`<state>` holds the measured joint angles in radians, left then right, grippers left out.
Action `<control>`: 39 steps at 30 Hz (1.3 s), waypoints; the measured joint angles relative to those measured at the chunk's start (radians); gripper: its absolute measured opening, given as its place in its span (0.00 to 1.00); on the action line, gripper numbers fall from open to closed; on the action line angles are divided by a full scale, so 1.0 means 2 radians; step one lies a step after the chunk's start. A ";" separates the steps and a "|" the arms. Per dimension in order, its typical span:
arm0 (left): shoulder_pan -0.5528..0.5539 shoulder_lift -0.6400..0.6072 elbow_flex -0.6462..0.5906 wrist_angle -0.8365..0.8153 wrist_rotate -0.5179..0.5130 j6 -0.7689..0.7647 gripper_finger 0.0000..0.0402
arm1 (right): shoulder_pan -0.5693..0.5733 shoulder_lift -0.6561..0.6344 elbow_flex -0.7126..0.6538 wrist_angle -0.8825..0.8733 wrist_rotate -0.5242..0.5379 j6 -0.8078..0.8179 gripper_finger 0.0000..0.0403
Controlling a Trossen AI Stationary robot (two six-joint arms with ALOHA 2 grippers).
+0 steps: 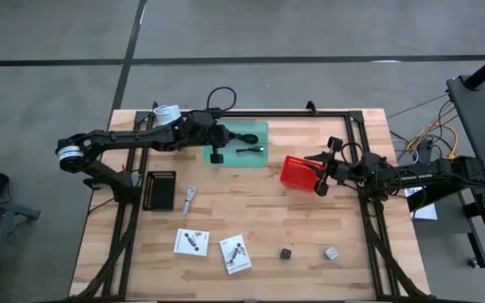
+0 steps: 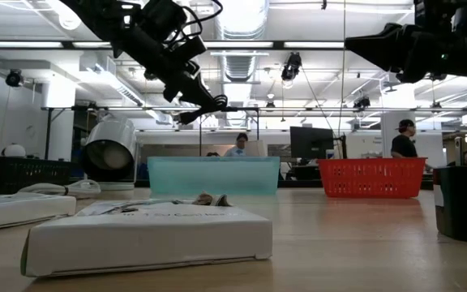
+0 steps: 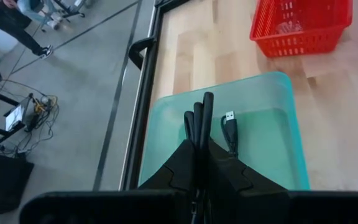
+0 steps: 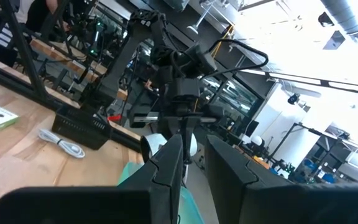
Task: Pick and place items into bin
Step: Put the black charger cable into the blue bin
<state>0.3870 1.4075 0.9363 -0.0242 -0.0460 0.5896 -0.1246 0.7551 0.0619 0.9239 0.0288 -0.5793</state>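
My left gripper [image 1: 217,154] [image 3: 197,118] hangs shut above the teal bin [image 1: 255,130] [image 3: 272,93]. A thin black cable with a USB plug [image 1: 252,150] [image 3: 229,127] lies on the bin's floor beside the fingers. My right gripper [image 1: 317,174] [image 4: 194,158] is open and raised beside the red basket [image 1: 296,171]. On the near part of the table lie a bundled white cable [image 1: 189,199], two white printed cards [image 1: 190,242] [image 1: 236,253], a dark cube [image 1: 285,252] and a pale cube [image 1: 331,252].
A black basket lies on the left of the table. A white roll [image 1: 167,111] sits at the far edge behind the left arm. A black frame [image 1: 369,219] borders the tabletop. The red basket [image 2: 371,177] stands right of the teal bin [image 2: 213,174].
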 joint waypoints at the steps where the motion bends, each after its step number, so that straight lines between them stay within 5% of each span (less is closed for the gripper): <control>1: 0.000 0.000 0.000 -0.001 0.000 0.000 0.03 | 0.000 0.000 0.001 0.000 0.000 0.000 0.14; 39: 0.032 0.011 -0.004 0.005 0.021 -0.005 0.03 | 0.000 0.001 0.002 -0.002 0.000 0.002 0.14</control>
<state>0.4502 1.4298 0.9279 -0.0135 -0.0047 0.5803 -0.1247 0.7563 0.0654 0.9204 0.0289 -0.5762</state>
